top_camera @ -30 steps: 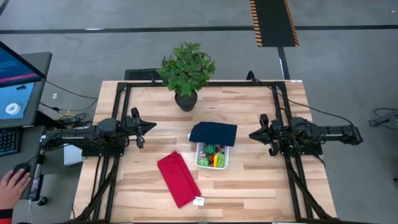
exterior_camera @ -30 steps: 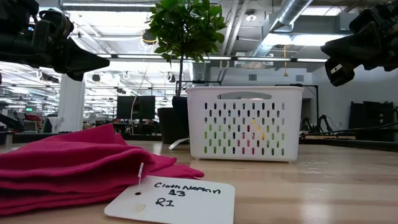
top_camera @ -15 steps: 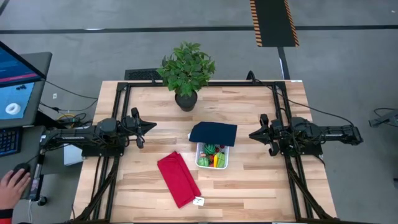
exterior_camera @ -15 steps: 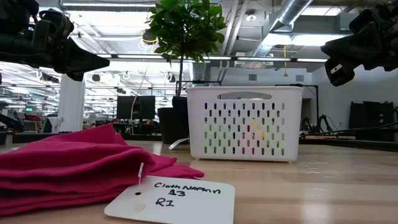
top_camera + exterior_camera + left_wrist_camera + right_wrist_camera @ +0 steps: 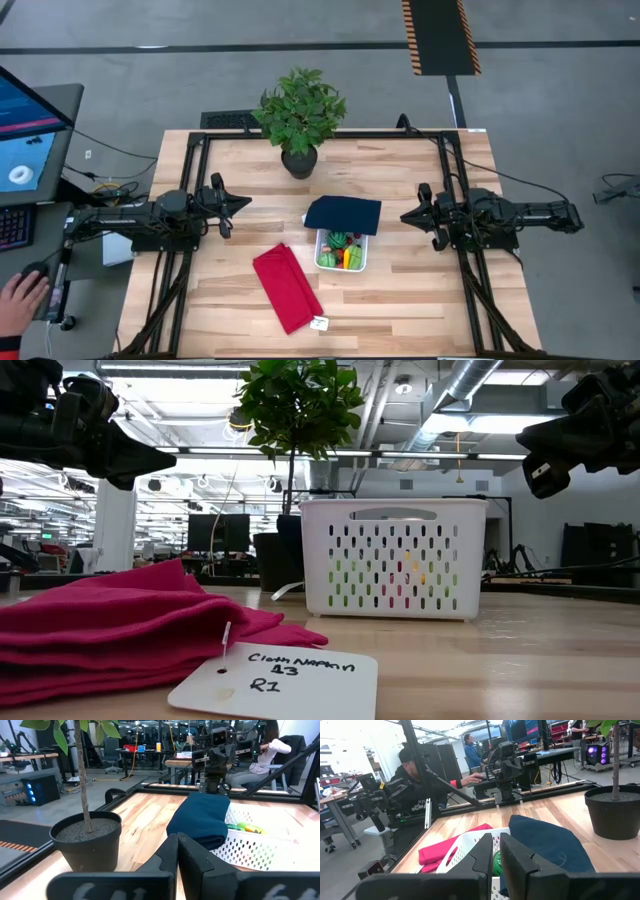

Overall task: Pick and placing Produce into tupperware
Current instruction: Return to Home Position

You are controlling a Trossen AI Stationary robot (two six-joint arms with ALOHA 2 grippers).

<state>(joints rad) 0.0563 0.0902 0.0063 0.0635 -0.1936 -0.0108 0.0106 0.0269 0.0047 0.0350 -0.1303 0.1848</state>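
Two lines of handwriting can be read on the white tag [image 5: 275, 678] lying at the near edge of the wooden table [image 5: 420, 290]: "Cloth Napkin 13" and, below it, "R1". A thin string ties the tag to the folded red cloth [image 5: 287, 287], which lies just beside the tupperware [image 5: 392, 575] on the left arm's side. The tupperware is a white basket with slotted walls, standing upright near the middle of the table. The produce [image 5: 342, 250] sits inside it, showing as green, orange and red pieces heaped together. A dark navy cover [image 5: 343, 214], soft-looking like folded fabric, lies over the basket's far edge and onto the table toward the potted plant [image 5: 300, 115], which stands at the far edge. The left gripper [image 5: 240, 201] hangs above the table's left side, well apart from the basket, its fingers closed together and holding nothing. The right gripper [image 5: 405, 215] hangs above the right side, pointing toward the basket, its fingers likewise drawn together and empty. Beyond the table's left edge, a person's hand [image 5: 15, 300] rests at a desk below a blue monitor screen [image 5: 25, 135].
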